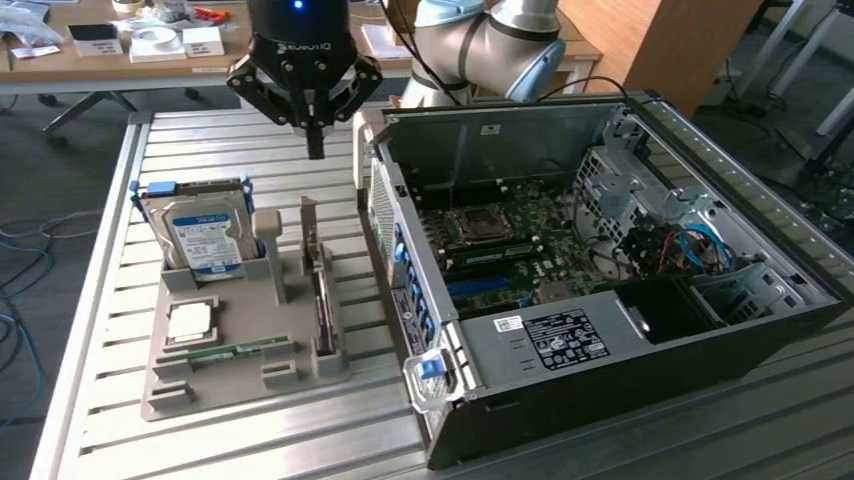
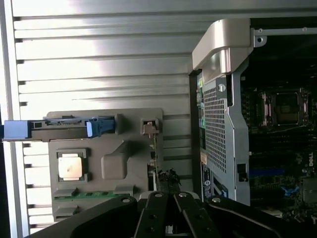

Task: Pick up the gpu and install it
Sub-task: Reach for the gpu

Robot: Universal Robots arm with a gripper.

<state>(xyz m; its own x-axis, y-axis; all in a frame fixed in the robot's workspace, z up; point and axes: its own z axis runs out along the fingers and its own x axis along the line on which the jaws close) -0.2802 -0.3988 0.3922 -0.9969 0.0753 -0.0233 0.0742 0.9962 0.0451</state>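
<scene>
Heads up: your black end effector (image 1: 316, 145) hangs over the slatted aluminium table (image 1: 227, 140) with its fingers pressed together, pinching nothing. The gpu (image 1: 320, 300), a thin dark card with a pale silver bracket, stands on edge in the grey moulded tray (image 1: 214, 395), below the end effector and a bit nearer the exterior camera.

I reckon the big risk is going down like that. Closed fingers would land on the card's top edge instead of straddling it, and could tip it in its slot. The open black tower case (image 1: 667, 390) sits just beside the end effector, so a spread finger might clip its perforated wall.

Writing:
- ROBOTIQ is on the end effector's body.
- What looks like DELL is on the dark motherboard (image 2: 287, 163).
- The white-and-black sticker (image 1: 567, 340) inside the case is too small to read.
</scene>
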